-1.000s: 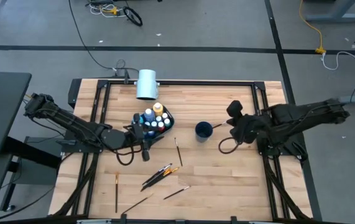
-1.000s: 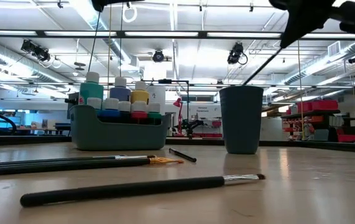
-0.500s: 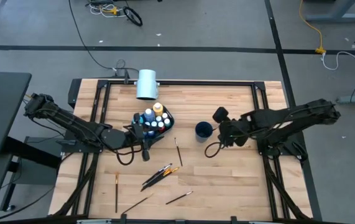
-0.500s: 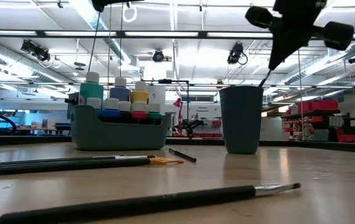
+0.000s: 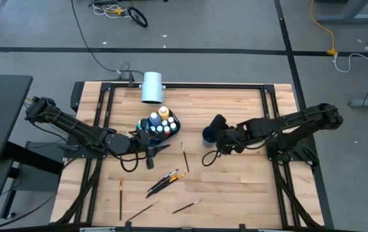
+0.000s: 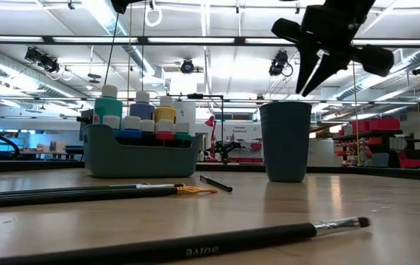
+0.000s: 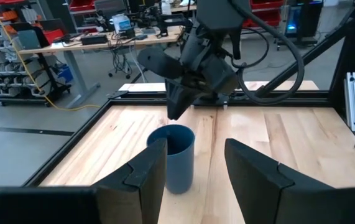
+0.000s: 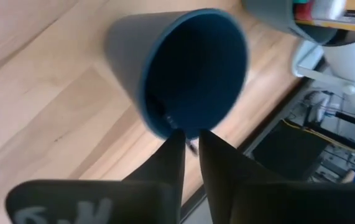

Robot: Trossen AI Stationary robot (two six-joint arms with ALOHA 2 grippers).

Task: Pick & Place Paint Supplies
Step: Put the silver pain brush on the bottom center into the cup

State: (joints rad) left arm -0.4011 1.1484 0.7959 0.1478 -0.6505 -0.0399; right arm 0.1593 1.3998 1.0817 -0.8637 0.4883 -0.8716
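Several paint bottles stand in a dark caddy. Thin paintbrushes lie loose on the table: one beside the caddy, a cluster nearer the front, and one close to the low camera. My right gripper hangs point-down just over the rim of a dark blue cup. Its fingers are slightly parted with nothing between them. A thin brush handle leans inside the cup. My left gripper waits open beside the caddy, facing the cup.
A large white cylinder lies at the back edge behind the caddy. More brushes lie scattered near the front edge. Dark frame rails run along the table's sides.
My right gripper has moved left to above the cup, lowered its brush into it and parted its fingers. The nearest loose brush has shifted along the table. The left arm has stayed still.
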